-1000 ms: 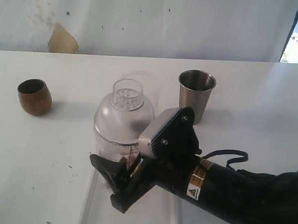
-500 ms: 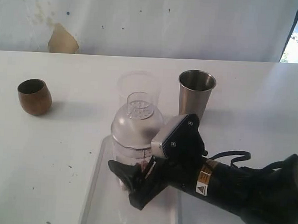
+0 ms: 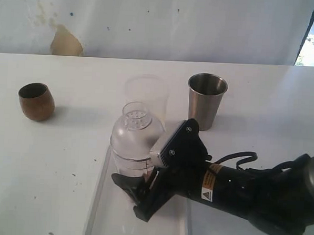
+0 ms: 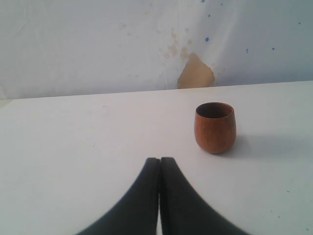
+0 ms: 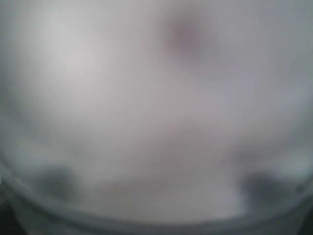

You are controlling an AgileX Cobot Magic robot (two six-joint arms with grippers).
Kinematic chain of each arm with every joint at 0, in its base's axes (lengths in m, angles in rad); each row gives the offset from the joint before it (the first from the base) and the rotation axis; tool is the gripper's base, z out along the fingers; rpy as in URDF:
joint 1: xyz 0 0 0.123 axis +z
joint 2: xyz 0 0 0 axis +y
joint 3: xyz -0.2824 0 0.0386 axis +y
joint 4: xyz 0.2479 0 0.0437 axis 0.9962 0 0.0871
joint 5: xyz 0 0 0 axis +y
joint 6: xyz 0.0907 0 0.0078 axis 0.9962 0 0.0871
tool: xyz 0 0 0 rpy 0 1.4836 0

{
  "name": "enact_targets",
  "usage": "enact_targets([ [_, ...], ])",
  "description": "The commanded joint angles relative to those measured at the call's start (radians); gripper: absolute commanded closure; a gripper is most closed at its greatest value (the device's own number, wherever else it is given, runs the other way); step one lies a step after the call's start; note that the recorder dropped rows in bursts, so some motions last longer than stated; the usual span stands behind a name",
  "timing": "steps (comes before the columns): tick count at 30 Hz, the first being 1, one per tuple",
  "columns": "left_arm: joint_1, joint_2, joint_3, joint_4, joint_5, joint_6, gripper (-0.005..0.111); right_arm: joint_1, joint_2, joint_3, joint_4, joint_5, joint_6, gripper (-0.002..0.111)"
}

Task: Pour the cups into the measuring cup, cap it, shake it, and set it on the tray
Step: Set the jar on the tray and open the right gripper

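Surface (image 3: 49,159), white and lightly speckled, fills the exterior view up to a pale wall along its far edge. The wooden cup (image 3: 36,101) stands upright near the left edge, well apart from everything else. The tumbler (image 3: 207,99) stands upright towards the far edge, right of the middle, with a frosted beaker (image 3: 146,92) just beside it on the left. The tray (image 3: 97,201) lies at the middle of the near edge, partly cut off by the frame. The right gripper (image 3: 136,186) reaches over it from the right, its black fingers (image 3: 123,182) clamped on the lower body of the measuring cup (image 3: 136,143). That cup wears a domed clear cap with strainer holes and stands about upright above the tray's far end; its base is hidden, so contact with the tray cannot be told. In the left wrist view the left gripper (image 4: 159,162) has its fingers pressed together on nothing, well above bare surface, with the wooden cup (image 4: 215,127) beyond and apart from them. The right wrist view shows only a pale translucent blur, too close for the fingers to be made out.
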Motion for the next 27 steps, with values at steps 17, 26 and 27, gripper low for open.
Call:
enact_targets([
  [17,-0.001,-0.005,0.005,-0.007,-0.011,-0.001,0.106,-0.004,-0.005,-0.006,0.016,-0.019,0.026,0.02],
  [26,-0.001,-0.005,0.005,-0.007,-0.011,-0.001,0.106,-0.004,-0.041,-0.006,-0.018,0.087,0.02,0.005],
  [27,-0.001,-0.005,0.005,-0.007,-0.011,-0.001,0.106,-0.004,-0.057,-0.006,-0.031,0.112,0.02,0.005],
])
